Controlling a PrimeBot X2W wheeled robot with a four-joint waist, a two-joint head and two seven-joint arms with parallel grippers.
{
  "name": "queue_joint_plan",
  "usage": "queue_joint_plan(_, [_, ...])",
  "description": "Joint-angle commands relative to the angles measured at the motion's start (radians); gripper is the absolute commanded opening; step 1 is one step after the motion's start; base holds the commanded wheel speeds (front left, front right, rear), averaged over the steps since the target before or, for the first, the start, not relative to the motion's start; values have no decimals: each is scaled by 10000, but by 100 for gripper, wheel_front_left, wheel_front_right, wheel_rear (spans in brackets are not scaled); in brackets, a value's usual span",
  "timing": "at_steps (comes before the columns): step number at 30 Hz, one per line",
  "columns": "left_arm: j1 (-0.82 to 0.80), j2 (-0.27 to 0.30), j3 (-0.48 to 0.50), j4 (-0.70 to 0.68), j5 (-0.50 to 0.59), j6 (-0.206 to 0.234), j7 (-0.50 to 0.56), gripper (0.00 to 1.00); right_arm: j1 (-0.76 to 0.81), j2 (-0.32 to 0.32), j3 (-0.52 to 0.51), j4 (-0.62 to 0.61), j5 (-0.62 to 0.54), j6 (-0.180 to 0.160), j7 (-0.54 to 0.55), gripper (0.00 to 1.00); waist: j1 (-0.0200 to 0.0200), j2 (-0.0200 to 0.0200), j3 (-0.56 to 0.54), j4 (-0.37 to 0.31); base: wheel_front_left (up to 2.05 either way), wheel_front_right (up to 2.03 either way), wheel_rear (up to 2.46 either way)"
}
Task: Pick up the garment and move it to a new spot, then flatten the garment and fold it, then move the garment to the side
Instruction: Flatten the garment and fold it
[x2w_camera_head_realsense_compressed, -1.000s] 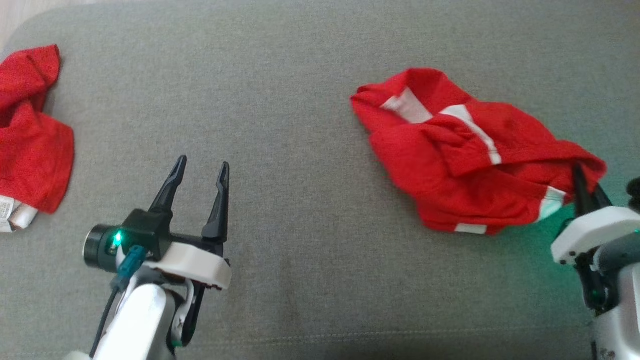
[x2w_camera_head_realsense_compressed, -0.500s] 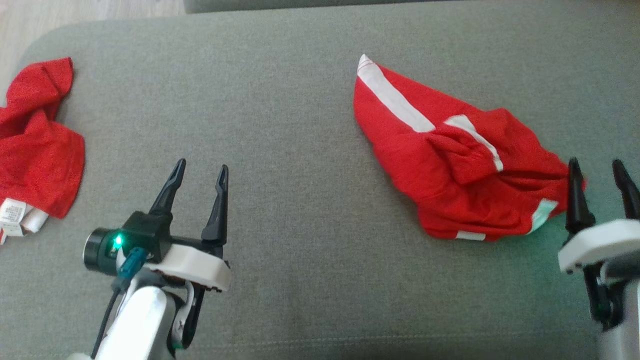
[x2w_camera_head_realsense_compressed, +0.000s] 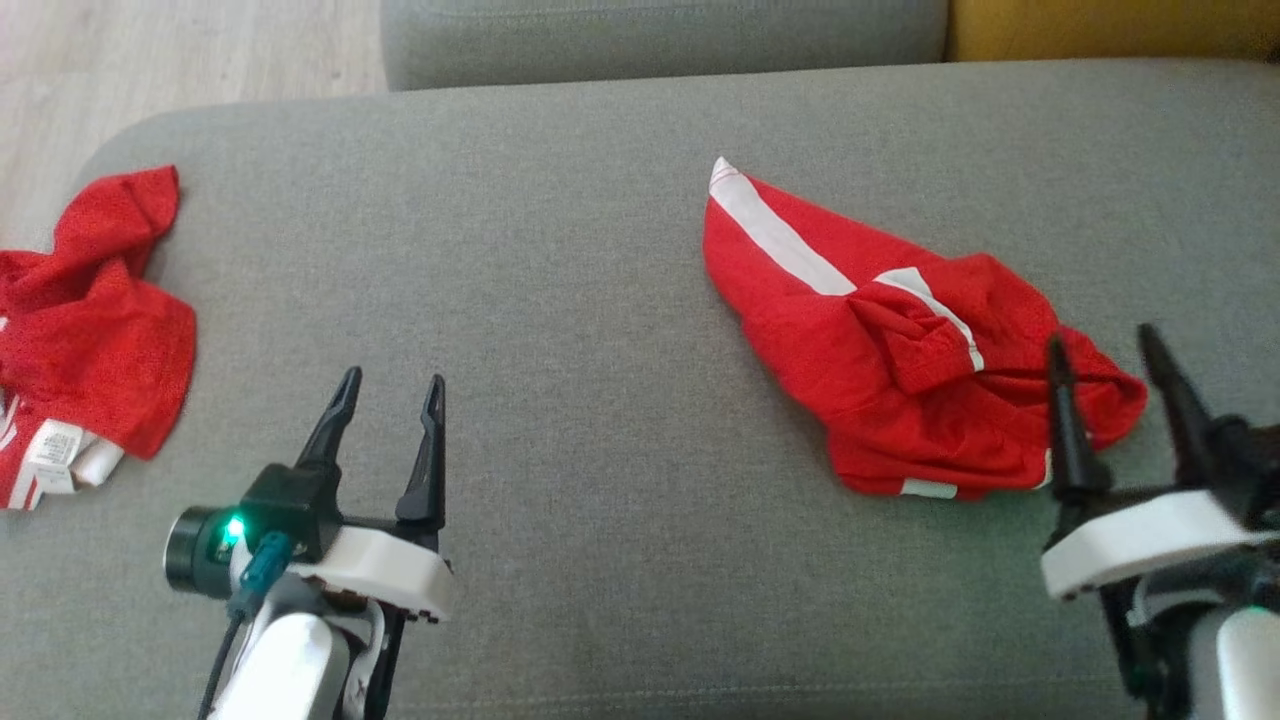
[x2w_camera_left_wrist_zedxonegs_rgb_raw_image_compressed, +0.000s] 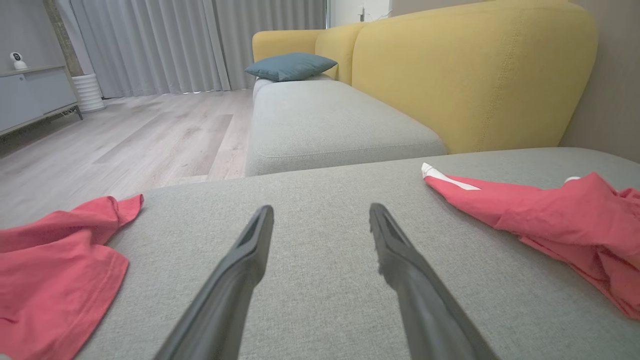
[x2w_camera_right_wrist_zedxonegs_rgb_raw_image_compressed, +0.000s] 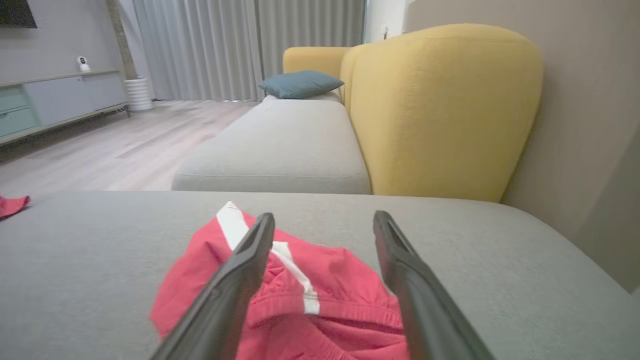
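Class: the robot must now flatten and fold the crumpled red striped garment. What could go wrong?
1. The red striped garment lies bunched in overlapping layers by the open right gripper; a pinch may catch several layers and keep it crumpled.
2. A second red garment lies on the grey cushion too; it could be mistaken for the target.

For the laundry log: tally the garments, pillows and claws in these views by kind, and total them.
Red garments: 2, the white-striped garment and the garment at the left
Blue pillow: 1
Claws: 2, the left claw and the right claw, both open
Total: 5
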Motion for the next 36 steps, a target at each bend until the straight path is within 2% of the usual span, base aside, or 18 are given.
queue_joint_plan(1, [-273, 197, 407, -285, -43, 117, -109, 100, -10, 17, 470, -526, 67, 75, 92, 100, 0, -1, -93, 37, 0, 0, 0])
queue_joint_plan(24, [-124, 385, 356, -573, -128, 375, 81, 100, 224, 142, 805, -527, 360, 75, 333, 100, 0, -1, -85, 104, 0, 0, 0])
queue_joint_plan(36, [-613, 343, 214, -715, -67, 369, 61, 100, -725, -188, 2186, 583, 380, 75, 738, 100, 0, -1, 683, 376, 0, 0, 0])
